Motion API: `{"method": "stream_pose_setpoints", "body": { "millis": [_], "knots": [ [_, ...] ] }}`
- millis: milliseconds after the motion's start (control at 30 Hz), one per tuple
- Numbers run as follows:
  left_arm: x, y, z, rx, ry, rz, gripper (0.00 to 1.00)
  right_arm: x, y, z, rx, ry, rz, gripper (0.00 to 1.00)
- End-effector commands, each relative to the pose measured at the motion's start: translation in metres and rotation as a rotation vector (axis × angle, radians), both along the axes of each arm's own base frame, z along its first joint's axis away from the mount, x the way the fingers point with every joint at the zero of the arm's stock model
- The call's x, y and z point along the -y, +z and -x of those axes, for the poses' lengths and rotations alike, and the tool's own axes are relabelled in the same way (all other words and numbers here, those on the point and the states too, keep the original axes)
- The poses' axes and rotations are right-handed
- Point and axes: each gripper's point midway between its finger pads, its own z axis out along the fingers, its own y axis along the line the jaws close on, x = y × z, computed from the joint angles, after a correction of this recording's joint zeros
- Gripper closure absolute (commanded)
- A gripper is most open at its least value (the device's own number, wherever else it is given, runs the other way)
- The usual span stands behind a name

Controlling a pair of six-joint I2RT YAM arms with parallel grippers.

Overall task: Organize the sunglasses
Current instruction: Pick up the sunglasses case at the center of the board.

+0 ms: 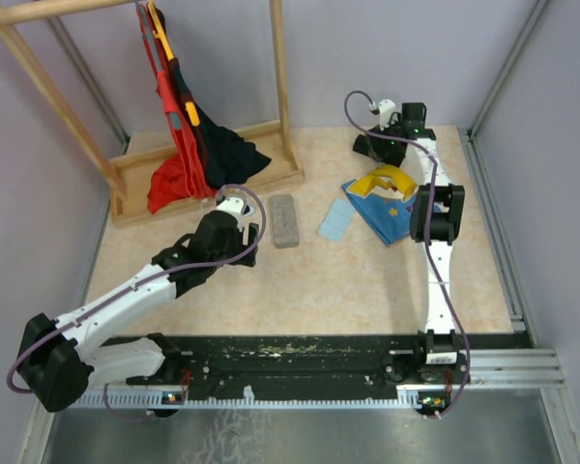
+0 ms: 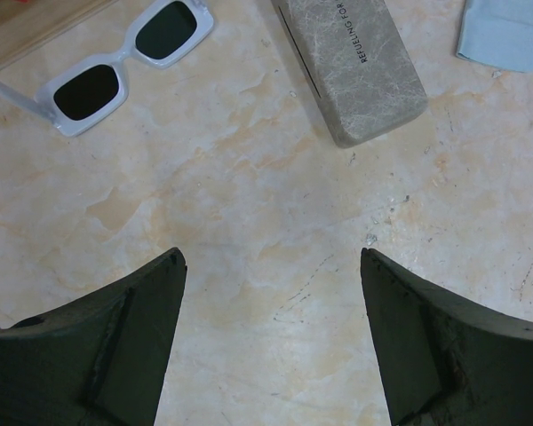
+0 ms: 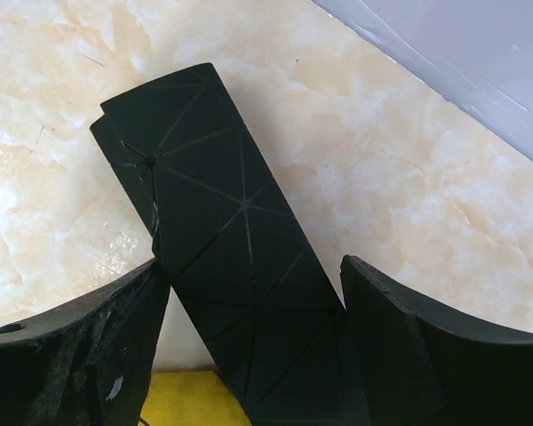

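From above, the left gripper [image 1: 238,238] hangs over the table [image 1: 300,290] near the rack [image 1: 208,184]. The grey case [image 1: 285,220] is just beside it, and a cloth [image 1: 335,220] lies past that. The right gripper [image 1: 382,145] is far back, near the wall [image 1: 445,58]. That arm is stretched long, so it has little room to go farther. The front middle of the table is bare, so there is good room to move there.

In the left wrist view, the gripper is wide open and holds nothing. The white sunglasses [image 2: 124,62] lie flat ahead on the left, right by the rack's wood. The grey case is ahead on the right. A crooked reach could shove the sunglasses into the wood or bump the case. The flat frame could also slip from the fingers.

In the right wrist view, a black case [image 3: 240,293] lies slanted between the fingers [image 3: 71,355]. They seem to touch it on both sides, but I cannot tell if they grip it. A slanted case could twist or pop out. The wall is close. A yellow thing [image 3: 186,399] by the case's near end could snag. I can't find the thin wire pair.
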Motion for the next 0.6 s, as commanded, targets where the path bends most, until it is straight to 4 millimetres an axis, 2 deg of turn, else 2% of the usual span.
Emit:
{"method": "stream_pose_setpoints", "body": {
  "millis": [0, 233, 400, 567],
  "knots": [
    [0.002, 0.005, -0.005, 0.018, 0.0, 0.005, 0.15, 0.004, -0.011, -0.002, -0.022, -0.031, -0.013, 0.22],
    [0.001, 0.003, -0.006, 0.015, 0.003, -0.002, 0.15, 0.004, -0.022, -0.007, -0.021, -0.054, -0.029, 0.22],
    [0.001, 0.002, -0.007, 0.014, 0.007, -0.007, 0.15, 0.018, -0.031, -0.016, 0.002, -0.134, 0.014, 0.38],
    [0.0, 0.001, -0.008, 0.011, 0.01, -0.012, 0.15, 0.032, -0.024, -0.026, 0.044, -0.219, 0.029, 0.46]
  ]
}}
